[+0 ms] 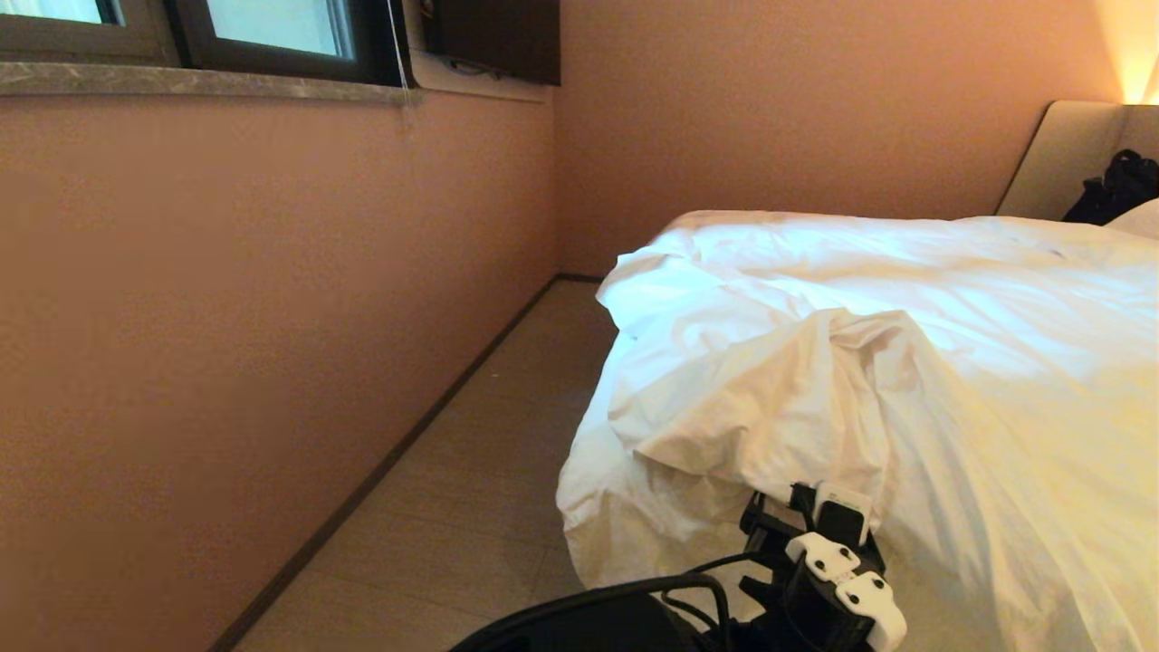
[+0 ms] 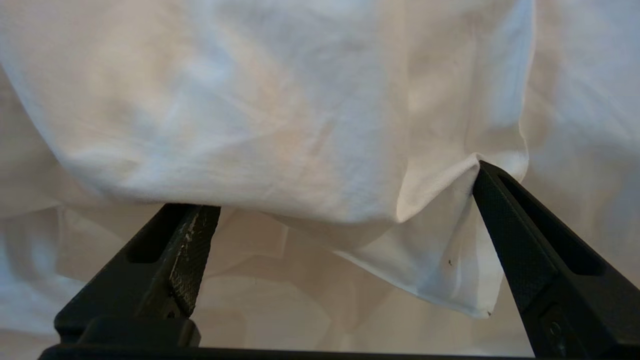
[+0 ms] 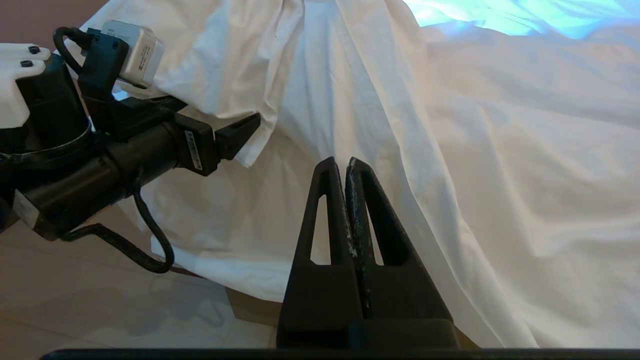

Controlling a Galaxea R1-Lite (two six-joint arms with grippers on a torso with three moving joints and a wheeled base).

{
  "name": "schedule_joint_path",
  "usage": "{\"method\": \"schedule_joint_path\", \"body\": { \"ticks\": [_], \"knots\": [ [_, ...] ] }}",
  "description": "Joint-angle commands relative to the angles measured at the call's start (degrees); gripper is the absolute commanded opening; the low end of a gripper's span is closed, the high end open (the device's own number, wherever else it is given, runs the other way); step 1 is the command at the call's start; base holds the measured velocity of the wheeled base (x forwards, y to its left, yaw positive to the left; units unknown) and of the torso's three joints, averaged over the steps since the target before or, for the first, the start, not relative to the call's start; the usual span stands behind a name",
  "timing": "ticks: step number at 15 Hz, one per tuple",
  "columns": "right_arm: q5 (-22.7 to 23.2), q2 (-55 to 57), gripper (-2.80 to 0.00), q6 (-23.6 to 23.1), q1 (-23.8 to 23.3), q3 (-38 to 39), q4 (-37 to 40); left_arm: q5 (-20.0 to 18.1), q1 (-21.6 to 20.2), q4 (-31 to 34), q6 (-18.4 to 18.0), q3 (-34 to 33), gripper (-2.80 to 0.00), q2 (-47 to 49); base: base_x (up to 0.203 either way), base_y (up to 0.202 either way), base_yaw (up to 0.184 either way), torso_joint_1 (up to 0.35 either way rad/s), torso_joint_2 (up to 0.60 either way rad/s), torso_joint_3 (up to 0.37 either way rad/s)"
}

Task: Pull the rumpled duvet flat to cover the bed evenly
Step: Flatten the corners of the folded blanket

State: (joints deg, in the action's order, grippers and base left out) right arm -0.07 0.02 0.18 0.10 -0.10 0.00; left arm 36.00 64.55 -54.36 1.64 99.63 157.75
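The white duvet lies rumpled over the bed, bunched into a thick fold at the near corner and hanging down the side. My left gripper is pushed up against the lower edge of that fold. In the left wrist view the left gripper is open wide, with a drooping corner of the duvet between the jaws; one fingertip touches the cloth. My right gripper is shut and empty, held low in front of the hanging duvet. From there the left gripper shows at the fold's edge.
A pink wall runs along the left, leaving a narrow strip of floor beside the bed. The brown bed base shows under the duvet's hem. A black bag and a pillow lie by the headboard.
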Motion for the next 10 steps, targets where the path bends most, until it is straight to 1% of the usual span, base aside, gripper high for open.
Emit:
{"method": "schedule_joint_path", "body": {
  "ticks": [1,4,7,10],
  "knots": [
    [0.0,0.0,-2.8,0.0,0.0,0.0,0.0,0.5,-0.3,-0.3,-0.1,0.7,0.0,0.9,0.0,0.0,0.0,0.0,0.0,0.0],
    [0.0,0.0,-2.8,0.0,0.0,0.0,0.0,0.5,-0.8,-0.1,-0.4,1.5,0.0,1.4,0.0,0.0,0.0,0.0,0.0,0.0],
    [0.0,0.0,-2.8,0.0,0.0,0.0,0.0,0.6,-1.4,-0.2,-2.0,3.3,0.0,2.6,0.0,0.0,0.0,0.0,0.0,0.0],
    [0.0,0.0,-2.8,0.0,0.0,0.0,0.0,0.7,-2.0,0.4,-2.0,3.5,0.0,2.7,0.0,0.0,0.0,0.0,0.0,0.0]
  ]
}}
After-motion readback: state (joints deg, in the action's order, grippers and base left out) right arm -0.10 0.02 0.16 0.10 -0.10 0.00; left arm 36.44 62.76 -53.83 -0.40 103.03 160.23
